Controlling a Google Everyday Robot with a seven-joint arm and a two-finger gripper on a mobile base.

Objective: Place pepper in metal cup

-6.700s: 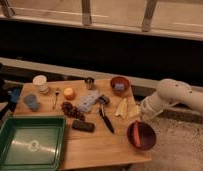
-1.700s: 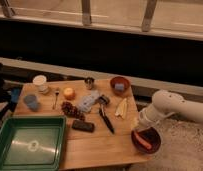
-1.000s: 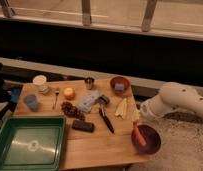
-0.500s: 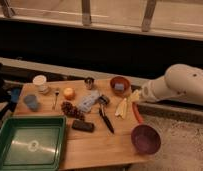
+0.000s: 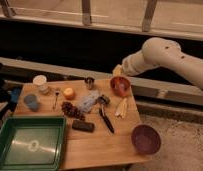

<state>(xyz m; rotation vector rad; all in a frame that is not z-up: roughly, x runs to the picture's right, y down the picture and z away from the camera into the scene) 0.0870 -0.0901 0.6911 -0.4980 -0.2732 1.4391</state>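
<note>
My gripper (image 5: 117, 71) is at the end of the white arm, above the table's far edge and just over the orange-brown bowl (image 5: 120, 90). The slim orange-red pepper (image 5: 119, 80) hangs down from it and blends with the bowl behind it. The shiny metal cup (image 5: 89, 82) stands on the table to the left of the gripper, apart from it, near the far edge.
A maroon bowl (image 5: 146, 139) sits at the front right corner. A green tray (image 5: 30, 145) is at the front left. A white cup (image 5: 40, 82), blue-grey cup (image 5: 31, 101), orange fruit (image 5: 69, 93), banana pieces (image 5: 122, 107) and a black utensil (image 5: 106, 120) lie between.
The gripper took the pepper out of the maroon bowl, lifted it, and carried it up and left towards the far side of the table, over the orange-brown bowl.
</note>
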